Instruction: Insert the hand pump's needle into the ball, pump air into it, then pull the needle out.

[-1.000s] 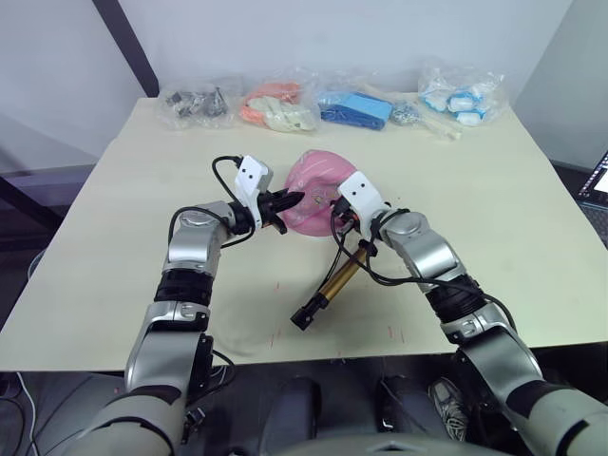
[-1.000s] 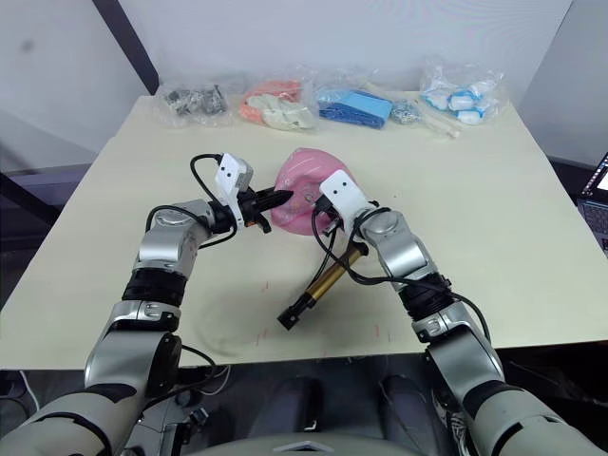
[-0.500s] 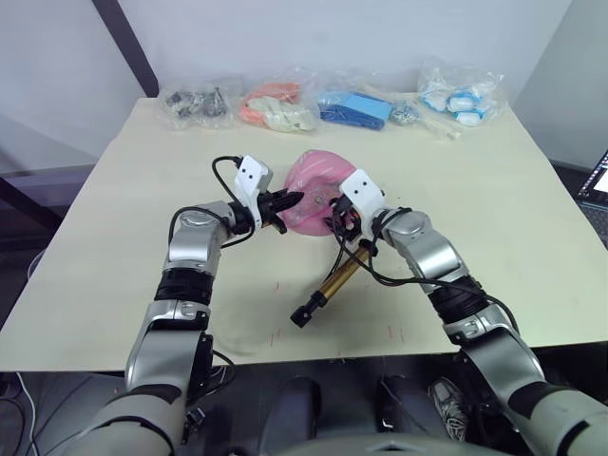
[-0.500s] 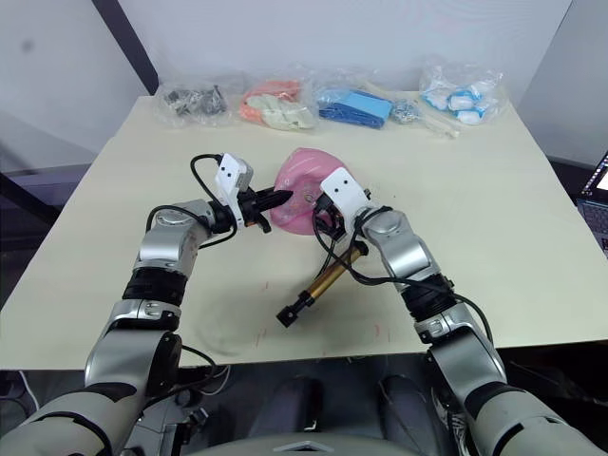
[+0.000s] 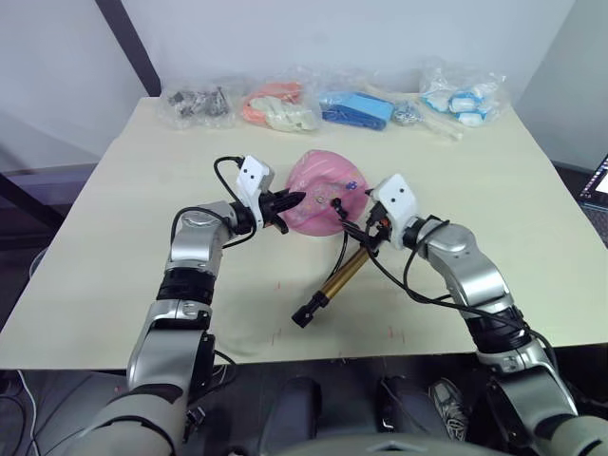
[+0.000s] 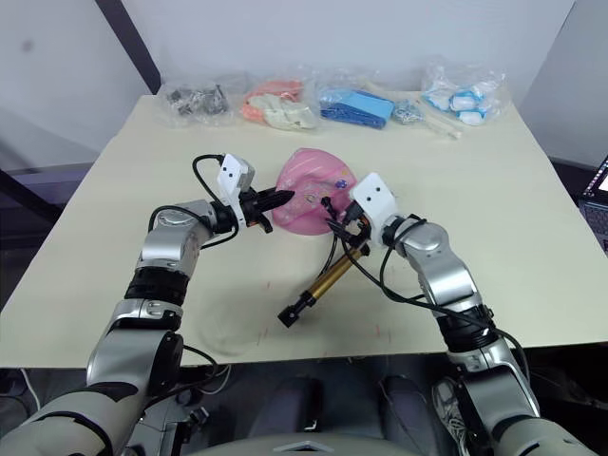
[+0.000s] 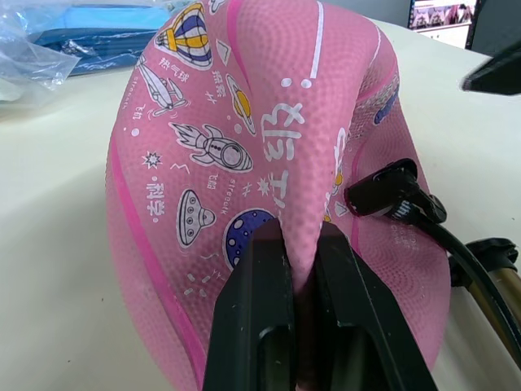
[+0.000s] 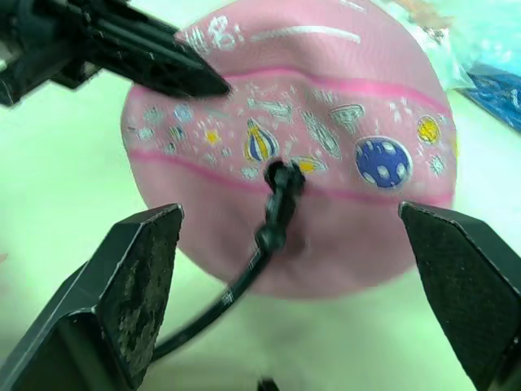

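Two black fingers of the left gripper pinch a fold of the soft pink rubber ball with cartoon prints, which sits dented in the middle of the pale table. One small black fitting on the thin black hose is stuck into the ball. Beside the ball lies the slim gold metal hand pump. Close by, the right gripper hangs wide open, holding nothing.
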